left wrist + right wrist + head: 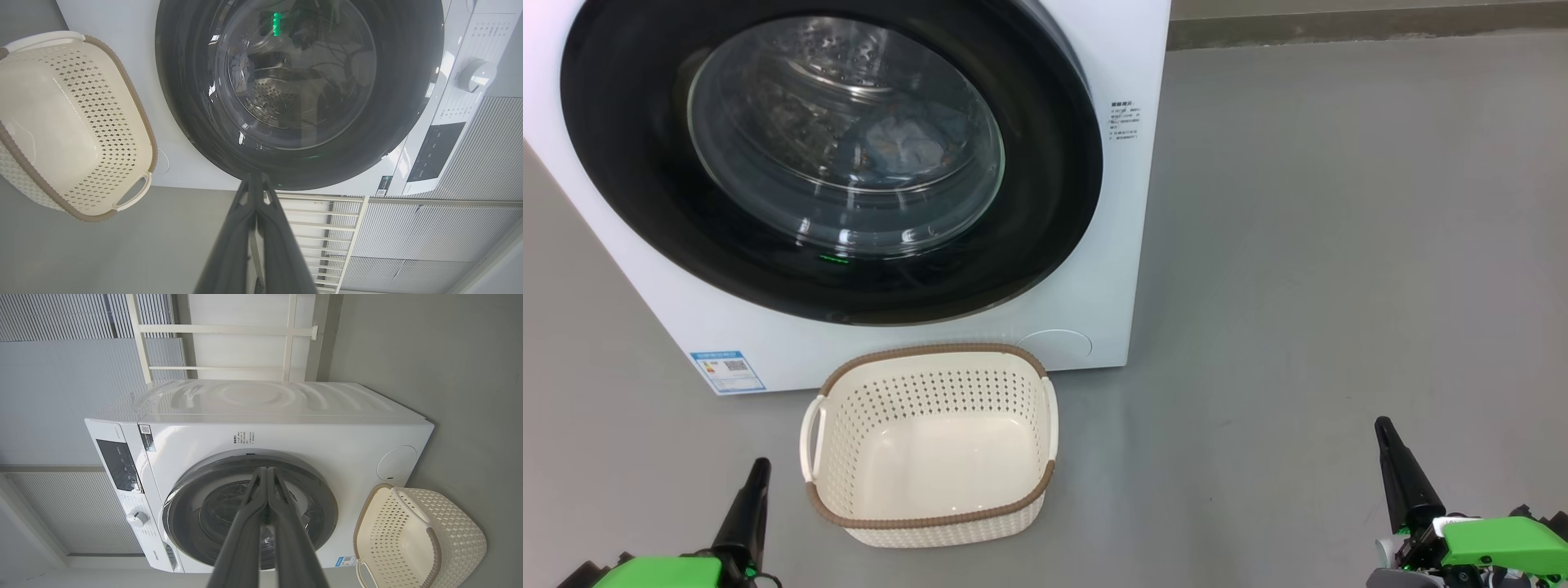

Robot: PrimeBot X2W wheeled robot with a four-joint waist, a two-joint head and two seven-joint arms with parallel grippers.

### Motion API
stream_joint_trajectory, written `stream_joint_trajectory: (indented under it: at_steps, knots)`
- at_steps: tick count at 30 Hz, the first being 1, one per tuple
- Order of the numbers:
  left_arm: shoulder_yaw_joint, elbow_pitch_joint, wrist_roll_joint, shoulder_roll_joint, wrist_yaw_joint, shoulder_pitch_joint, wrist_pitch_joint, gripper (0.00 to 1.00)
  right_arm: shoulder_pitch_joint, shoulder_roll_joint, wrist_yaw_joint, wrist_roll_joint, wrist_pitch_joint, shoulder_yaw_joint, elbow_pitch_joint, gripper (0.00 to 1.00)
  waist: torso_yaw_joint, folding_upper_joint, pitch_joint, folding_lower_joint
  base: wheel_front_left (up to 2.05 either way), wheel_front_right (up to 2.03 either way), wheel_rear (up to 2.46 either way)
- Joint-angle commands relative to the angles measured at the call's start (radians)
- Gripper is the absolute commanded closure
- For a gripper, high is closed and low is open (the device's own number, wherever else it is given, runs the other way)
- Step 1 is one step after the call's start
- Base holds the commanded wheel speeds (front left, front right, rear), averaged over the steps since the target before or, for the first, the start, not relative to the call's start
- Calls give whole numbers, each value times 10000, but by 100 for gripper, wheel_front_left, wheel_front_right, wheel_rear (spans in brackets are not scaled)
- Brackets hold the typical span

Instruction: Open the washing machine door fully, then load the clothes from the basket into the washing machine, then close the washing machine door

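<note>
The washing machine (1131,245) stands in front of me with the washing machine door (1045,188) shut flat against its front. Behind the glass window, a pale blue heap of clothes (903,143) lies in the steel drum. The basket (931,351) sits on the floor just below the door, with nothing in it. My left gripper (758,467) is shut, low and to the left of the basket. My right gripper (1382,426) is shut, far right of the basket. From the wrists, the left gripper (256,176) and the right gripper (267,470) both point at the door (400,81) (322,498).
Grey floor (1339,245) stretches to the right of the machine. The control panel (118,465) and a knob (137,517) sit along the machine's upper front. A white metal rack (220,330) and ribbed wall panels stand behind the machine.
</note>
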Motion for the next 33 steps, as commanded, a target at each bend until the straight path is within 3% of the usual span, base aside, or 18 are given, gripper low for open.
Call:
stream_joint_trajectory:
  at_steps: [1, 33]
  knots:
    - [346, -196, -47, 167, -29, -414, 28, 100, -401, -36, 17, -18, 68, 172, -249, 100, 1, -1, 0, -1, 0, 0, 0]
    - [373, -195, -25, 148, -29, -417, 50, 100, -406, 1, 17, -62, 110, 119, -246, 100, 1, -1, 0, -1, 0, 0, 0]
